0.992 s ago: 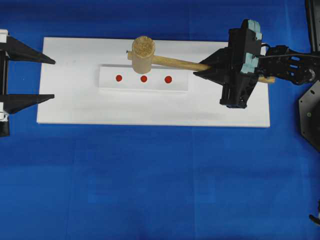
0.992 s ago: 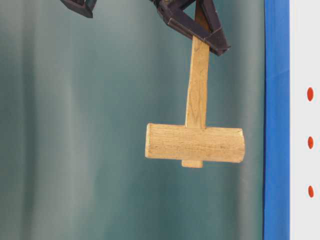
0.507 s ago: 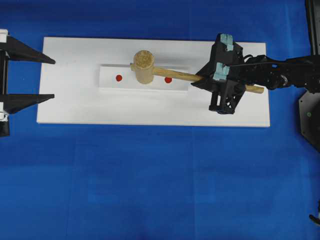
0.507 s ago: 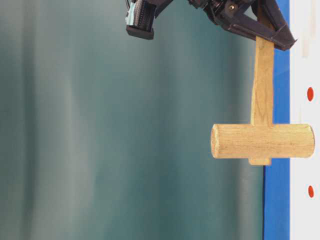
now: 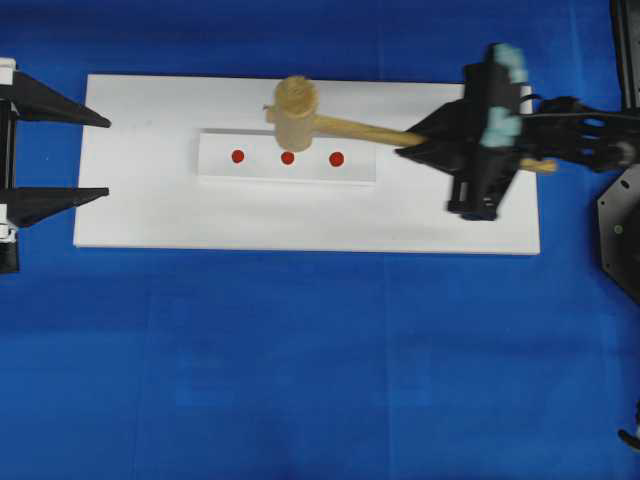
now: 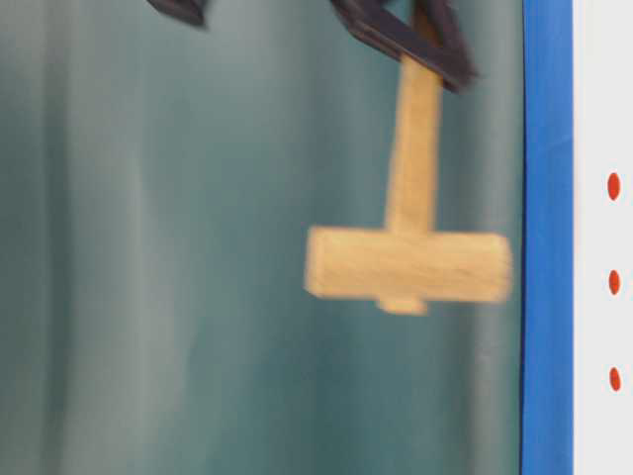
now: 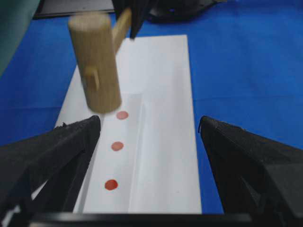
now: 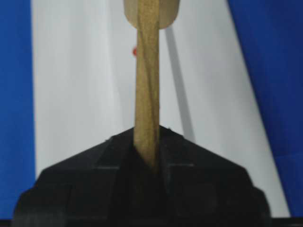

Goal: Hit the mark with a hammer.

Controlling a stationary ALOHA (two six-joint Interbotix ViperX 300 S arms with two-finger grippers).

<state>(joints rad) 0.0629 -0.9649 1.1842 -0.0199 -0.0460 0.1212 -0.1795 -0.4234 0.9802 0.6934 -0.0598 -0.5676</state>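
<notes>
Right gripper (image 5: 415,141) clamps the hammer (image 5: 297,108) by its handle, head raised above the strip w/ three red marks (image 5: 287,158). Left gripper (image 5: 108,158) idles wide apart, empty. Strike looks already landed.

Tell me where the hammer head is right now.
In the overhead view the hammer head sits centre-top over the white board, just behind the middle red mark, its handle held by the right pincer.
</notes>
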